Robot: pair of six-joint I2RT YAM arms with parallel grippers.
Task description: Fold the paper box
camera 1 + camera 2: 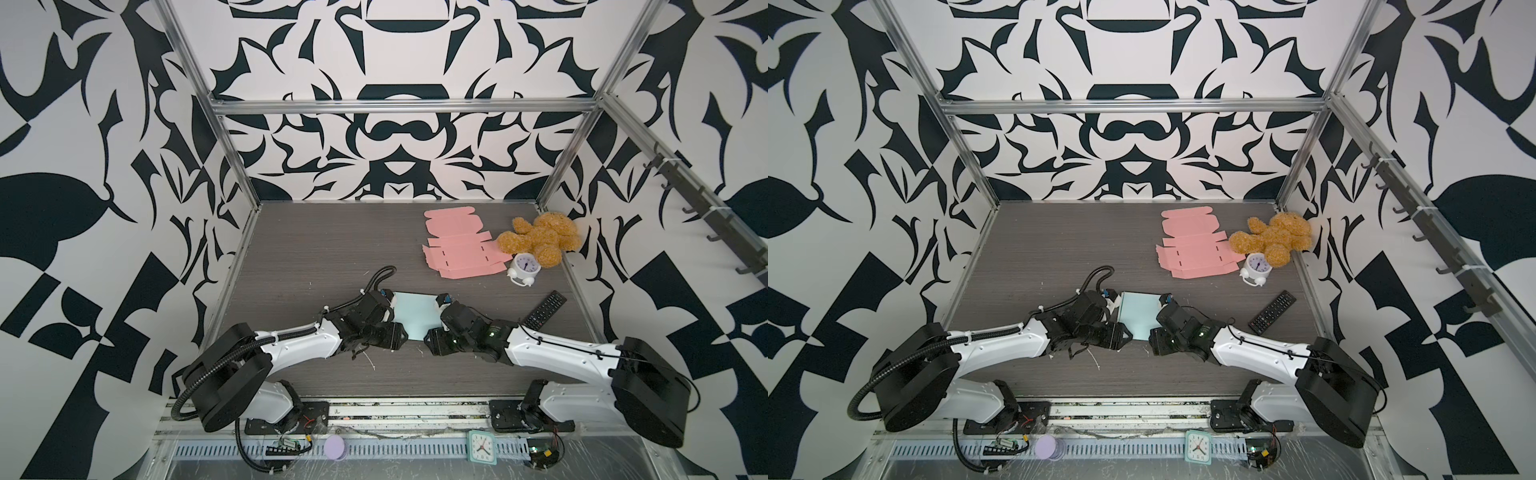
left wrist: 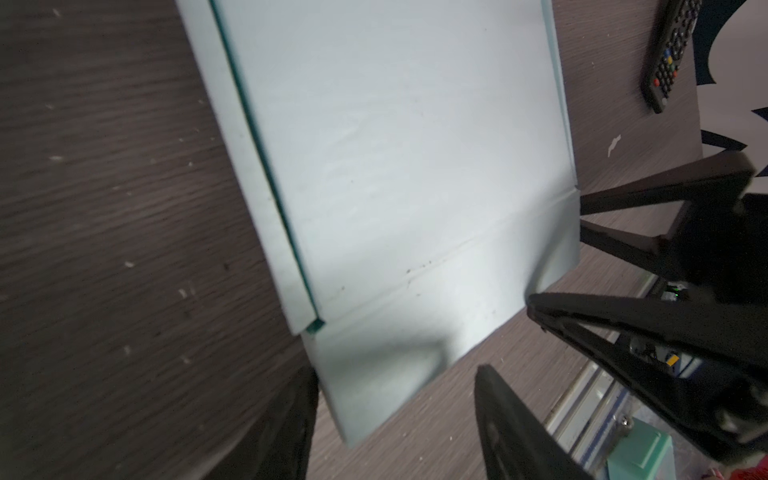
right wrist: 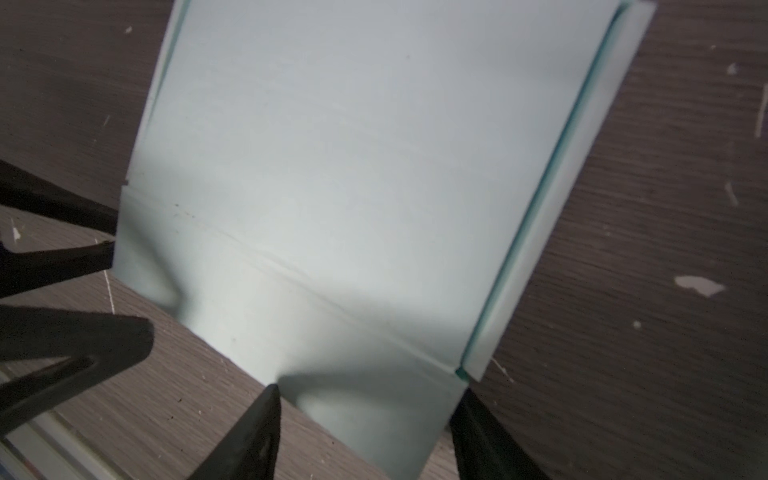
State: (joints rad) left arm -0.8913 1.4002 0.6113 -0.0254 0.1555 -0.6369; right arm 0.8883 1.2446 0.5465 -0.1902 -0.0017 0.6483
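Observation:
The light blue paper box (image 1: 415, 313) (image 1: 1140, 311) lies on the dark table between my two arms, its broad top panel facing up. The left wrist view shows the box (image 2: 415, 145) with a side flap folded along one edge and a creased near flap. My left gripper (image 1: 399, 330) (image 2: 395, 419) is open, and a corner of that near flap pokes between its fingers. My right gripper (image 1: 434, 332) (image 3: 368, 419) is open too and straddles the other corner of the same flap on the box (image 3: 353, 145). Neither gripper pinches the paper.
A flat pink box sheet (image 1: 461, 245) lies at the back right. Beside it are a brown teddy bear (image 1: 540, 241) and a small white alarm clock (image 1: 525, 268). A black remote (image 1: 544, 309) lies behind my right arm. A teal clock (image 1: 482, 446) sits on the front rail.

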